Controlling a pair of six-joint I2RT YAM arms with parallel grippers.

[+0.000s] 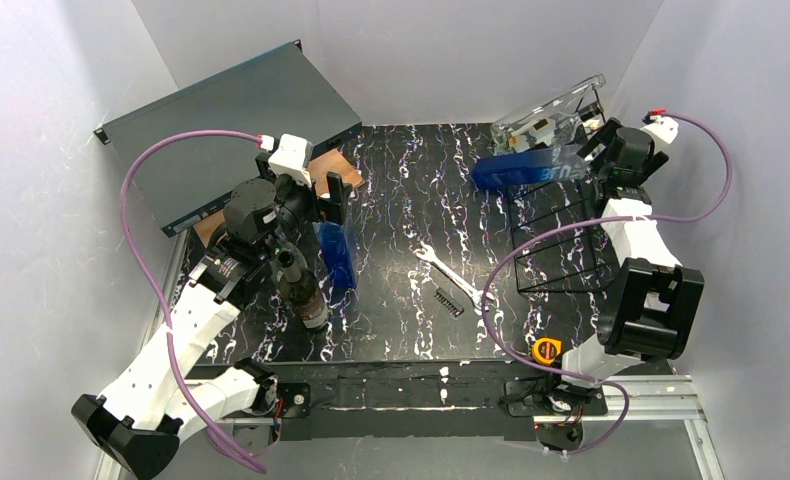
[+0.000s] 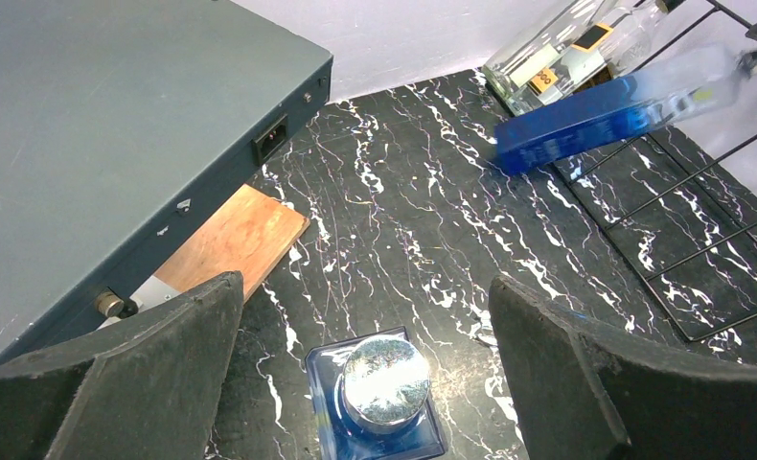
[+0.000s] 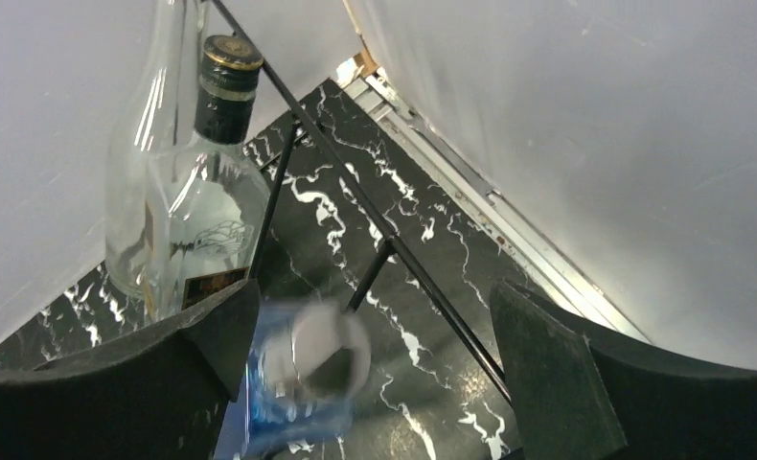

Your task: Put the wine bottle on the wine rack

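The blue bottle (image 1: 531, 166) lies on its side across the far end of the wine rack (image 3: 384, 238). It is blurred, and its pale lettering is too smeared to read. My right pincer (image 3: 373, 297) hangs over its silver cap with jaws spread wide, gripping nothing. That arm reaches to the far right corner. A clear bottle (image 3: 188, 220) rests just behind; its dark label is unreadable. My left arm stretches forward, and my left pincer (image 2: 365, 287) gapes empty above a standing square blue bottle (image 2: 384, 383).
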